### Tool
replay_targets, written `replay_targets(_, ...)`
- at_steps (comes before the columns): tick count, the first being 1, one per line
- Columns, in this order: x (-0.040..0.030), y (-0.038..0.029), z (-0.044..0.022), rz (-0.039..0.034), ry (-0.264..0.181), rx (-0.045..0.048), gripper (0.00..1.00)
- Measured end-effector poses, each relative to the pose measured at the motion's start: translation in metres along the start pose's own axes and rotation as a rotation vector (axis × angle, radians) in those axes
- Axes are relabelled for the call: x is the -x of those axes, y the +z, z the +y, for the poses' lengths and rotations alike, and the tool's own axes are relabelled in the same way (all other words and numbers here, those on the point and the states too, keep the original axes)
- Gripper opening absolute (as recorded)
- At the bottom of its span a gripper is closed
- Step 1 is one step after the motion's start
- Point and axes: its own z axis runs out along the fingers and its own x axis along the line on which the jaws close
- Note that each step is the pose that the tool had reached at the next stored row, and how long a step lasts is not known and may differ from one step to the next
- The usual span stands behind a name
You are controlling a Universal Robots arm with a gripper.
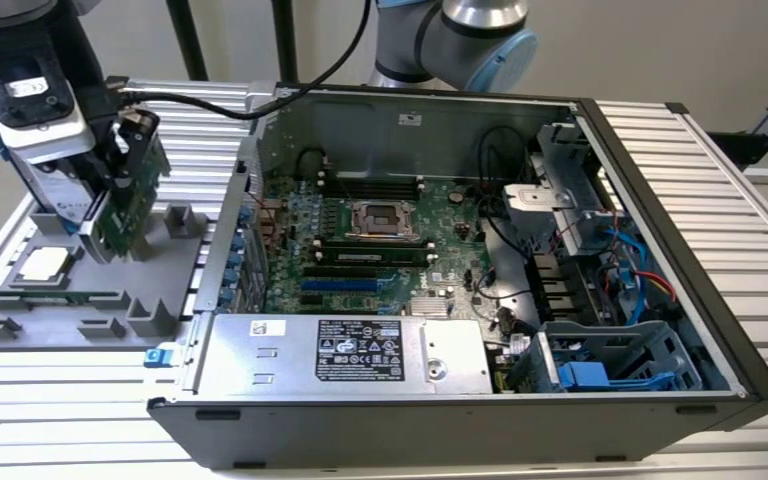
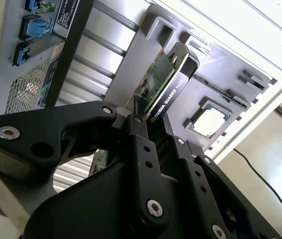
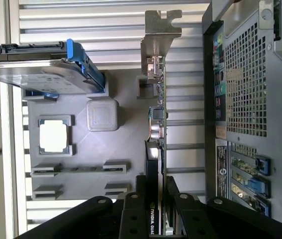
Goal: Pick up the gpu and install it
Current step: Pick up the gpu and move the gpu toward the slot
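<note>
The gpu point(image 1: 131, 225) is a green card with a black shroud, standing on edge over the grey parts tray point(image 1: 37, 330) at the exterior view's left. My gripper point(image 1: 120, 178) is shut on its upper edge, one black finger on each face. I cannot tell whether the card's lower edge touches the tray. In both wrist views the gpu point(image 2: 163, 74) point(image 3: 156, 119) runs out from between the fingers of the gripper point(image 2: 150, 119) point(image 3: 155, 196). Its silver bracket point(image 3: 158, 30) is at the far end.
The open computer case point(image 1: 651, 240) lies at the exterior view's right of the tray, with the motherboard point(image 1: 384, 250) and power supply point(image 1: 357, 350) exposed. On the tray sit a processor chip point(image 3: 55, 135) and a silver hard drive with blue rails point(image 3: 41, 69). Ribbed aluminium table point(image 1: 64, 420) surrounds all.
</note>
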Motion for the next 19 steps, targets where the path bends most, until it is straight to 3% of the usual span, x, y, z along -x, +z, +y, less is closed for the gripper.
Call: replay_targets(19, 0.0001, -0.0182, 0.0008, -0.0001, 0.0, 0.0006, 0.0)
